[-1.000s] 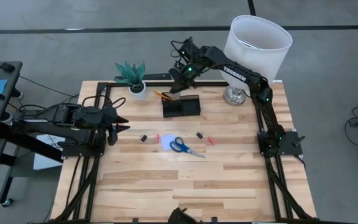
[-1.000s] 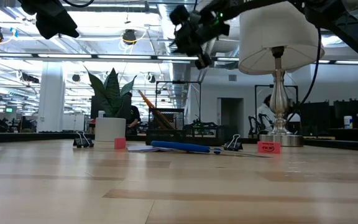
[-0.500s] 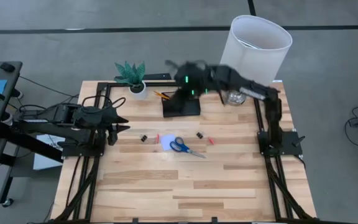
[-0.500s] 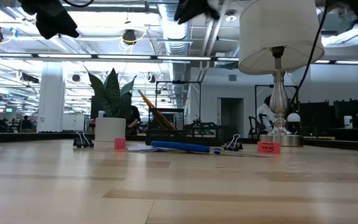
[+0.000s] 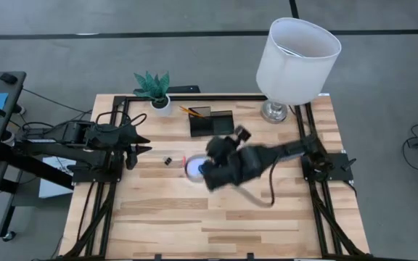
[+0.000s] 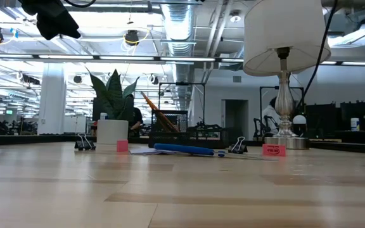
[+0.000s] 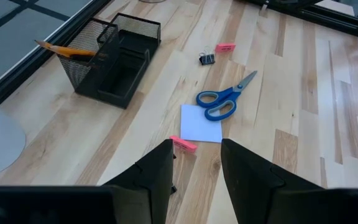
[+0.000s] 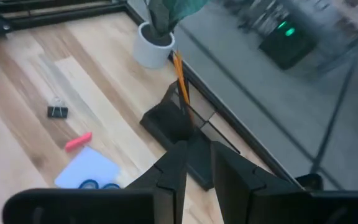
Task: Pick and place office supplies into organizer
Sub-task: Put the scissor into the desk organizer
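Note:
The black mesh organizer (image 5: 210, 122) stands near the far edge with wooden pencils (image 7: 64, 50) leaning in its taller compartment. The blue-handled scissors (image 7: 225, 99), the pale note pad (image 7: 201, 122), red bits (image 7: 183, 144) and black binder clips (image 7: 207, 58) lie flat on the table in front of it. My right gripper (image 5: 207, 170), blurred, hangs above the note pad and scissors. Its fingers (image 8: 173, 168) stand a narrow gap apart with nothing between them. My left gripper (image 5: 138, 141) waits open and empty above the table's left edge.
A white plant pot (image 5: 160, 105) stands at the far left and a lamp (image 5: 296, 51) at the far right. One binder clip (image 5: 167, 160) lies left of the note pad. The near half of the table (image 5: 216, 225) is bare wood.
My right gripper has swung fast from above the organizer at the far edge toward the near edge. It now hangs over the scissors and note pad, and it has rolled and turned on the way. It has left the low view. The things on the table lie as before.

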Robot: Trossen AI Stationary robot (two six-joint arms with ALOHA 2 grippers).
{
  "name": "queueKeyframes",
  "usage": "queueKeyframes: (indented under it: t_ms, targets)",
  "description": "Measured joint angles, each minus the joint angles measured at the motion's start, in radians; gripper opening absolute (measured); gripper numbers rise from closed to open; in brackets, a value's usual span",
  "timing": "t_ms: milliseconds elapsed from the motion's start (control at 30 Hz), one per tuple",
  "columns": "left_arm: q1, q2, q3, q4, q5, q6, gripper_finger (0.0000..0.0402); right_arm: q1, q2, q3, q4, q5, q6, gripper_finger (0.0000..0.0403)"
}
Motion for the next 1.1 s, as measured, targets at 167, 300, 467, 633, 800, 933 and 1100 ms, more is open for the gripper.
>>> queueKeyframes:
  t_ms: [167, 300, 467, 633, 800, 933, 1100]
  targets:
    - [0.000, 0.000, 0.000, 0.000, 0.000, 0.000, 0.0126, 0.090, 0.100, -0.001, 0.000, 0.141, 0.151, 0.0067]
    - [0.000, 0.000, 0.000, 0.000, 0.000, 0.000, 0.0126, 0.144, 0.178, -0.001, -0.004, 0.195, 0.274, 0.0067]
    - [0.000, 0.000, 0.000, 0.000, 0.000, 0.000, 0.0126, 0.197, 0.228, -0.001, -0.005, 0.287, 0.303, 0.0067]
    - [0.000, 0.000, 0.000, 0.000, 0.000, 0.000, 0.0126, 0.237, 0.226, -0.023, -0.006, 0.332, 0.184, 0.0067]
    - [0.000, 0.000, 0.000, 0.000, 0.000, 0.000, 0.0126, 0.279, 0.226, -0.149, -0.005, 0.500, 0.126, 0.0067]
    - [0.000, 0.000, 0.000, 0.000, 0.000, 0.000, 0.0126, 0.266, 0.126, -0.289, 0.000, 0.542, 0.178, 0.0067]
    - [0.000, 0.000, 0.000, 0.000, 0.000, 0.000, 0.0126, 0.207, 0.054, -0.469, 0.089, 0.626, 0.225, 0.0067]
